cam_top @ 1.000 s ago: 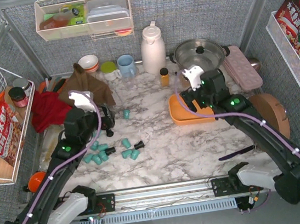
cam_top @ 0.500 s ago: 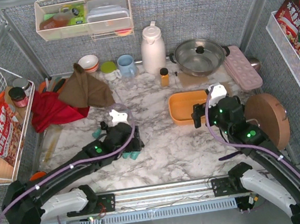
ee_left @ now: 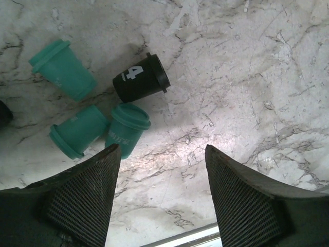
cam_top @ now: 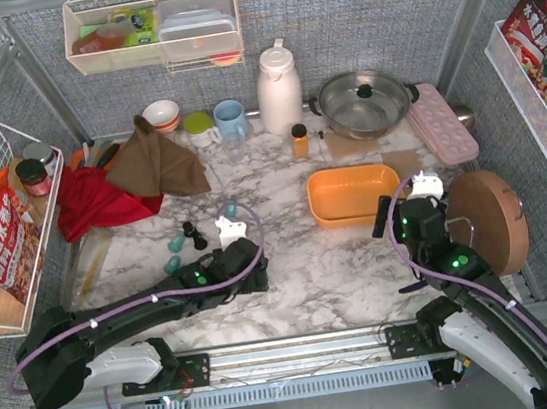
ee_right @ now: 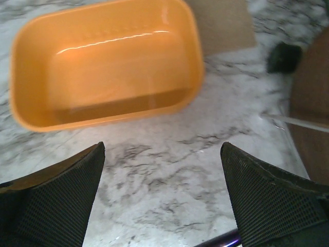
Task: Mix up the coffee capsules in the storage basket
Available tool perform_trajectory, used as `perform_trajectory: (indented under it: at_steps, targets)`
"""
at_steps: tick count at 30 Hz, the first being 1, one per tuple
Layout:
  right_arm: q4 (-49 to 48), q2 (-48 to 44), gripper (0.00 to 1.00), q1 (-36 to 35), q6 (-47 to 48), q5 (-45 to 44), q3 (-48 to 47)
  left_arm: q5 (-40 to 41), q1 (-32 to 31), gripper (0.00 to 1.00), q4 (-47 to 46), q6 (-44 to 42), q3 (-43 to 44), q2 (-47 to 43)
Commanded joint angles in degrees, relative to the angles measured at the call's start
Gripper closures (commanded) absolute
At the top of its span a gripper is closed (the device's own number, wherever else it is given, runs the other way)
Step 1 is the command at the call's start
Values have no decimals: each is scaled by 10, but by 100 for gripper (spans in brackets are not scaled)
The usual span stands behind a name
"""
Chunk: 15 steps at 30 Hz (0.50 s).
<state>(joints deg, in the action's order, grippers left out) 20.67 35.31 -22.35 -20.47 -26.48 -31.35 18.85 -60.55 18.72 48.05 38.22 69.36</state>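
Observation:
The orange storage basket lies flat at centre right and is empty in the right wrist view. Coffee capsules lie on the marble to its left: three teal ones and two black ones show beside my left arm, which hides the rest. The left wrist view shows three teal capsules and one black capsule on their sides. My left gripper is open and empty just right of them. My right gripper is open and empty, just in front of the basket.
A steel pot, white flask, amber bottle and pink egg tray stand at the back. A round wooden board leans at the right. Cloths lie at back left.
My left arm has swung from back left to the front centre, its gripper just right of the capsule cluster. My right gripper has drawn back from over the basket toward the near right.

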Motion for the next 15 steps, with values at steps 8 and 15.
perform_trajectory:
  at_steps: [8, 15]
  targets:
    - [-169, 142, 1, 144, -32, 78, 9, 5, -11, 22, -36, -1, -14, 4]
    - [-255, 297, 1, 212, -27, 164, -34, 22, -13, 19, -34, 2, -26, -50]
